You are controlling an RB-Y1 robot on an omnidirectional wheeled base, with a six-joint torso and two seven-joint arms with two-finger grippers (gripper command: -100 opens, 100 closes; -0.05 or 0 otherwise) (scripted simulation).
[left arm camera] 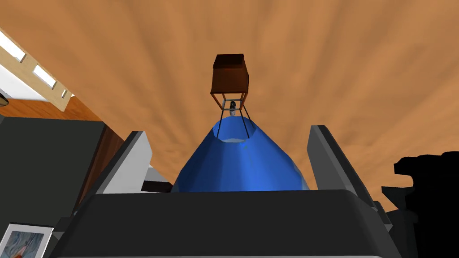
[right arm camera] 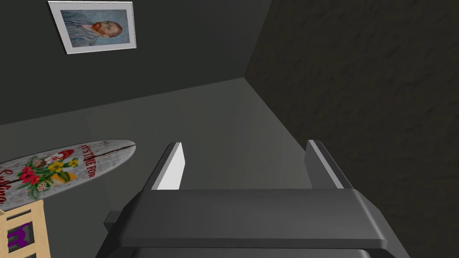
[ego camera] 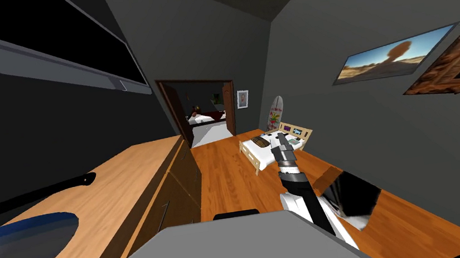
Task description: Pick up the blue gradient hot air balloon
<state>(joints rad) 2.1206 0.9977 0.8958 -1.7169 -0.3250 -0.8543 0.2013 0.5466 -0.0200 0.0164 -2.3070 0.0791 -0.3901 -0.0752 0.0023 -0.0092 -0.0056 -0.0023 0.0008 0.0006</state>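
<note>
Wooden dresser (ego camera: 133, 172), small white bed (ego camera: 260, 157), flowered surfboard (ego camera: 276, 111), framed portrait (right arm camera: 92, 26), landscape picture (ego camera: 393, 54), open doorway (ego camera: 206, 111)

Blue hot air balloon (left arm camera: 237, 161): blue envelope, 1 brown box basket on thin dark struts, over wooden dresser top (left arm camera: 358, 67).

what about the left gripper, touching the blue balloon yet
Cannot tell. Left wrist view: left gripper straddles the blue balloon; gaps show beside it, but the gripper's body hides its widest part.

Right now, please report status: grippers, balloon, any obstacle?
Left gripper open, astride blue balloon, no grip yet. Balloon lying on wooden top, brown basket beyond fingertips. Right gripper open, holding nothing. No obstacle seen.
</note>
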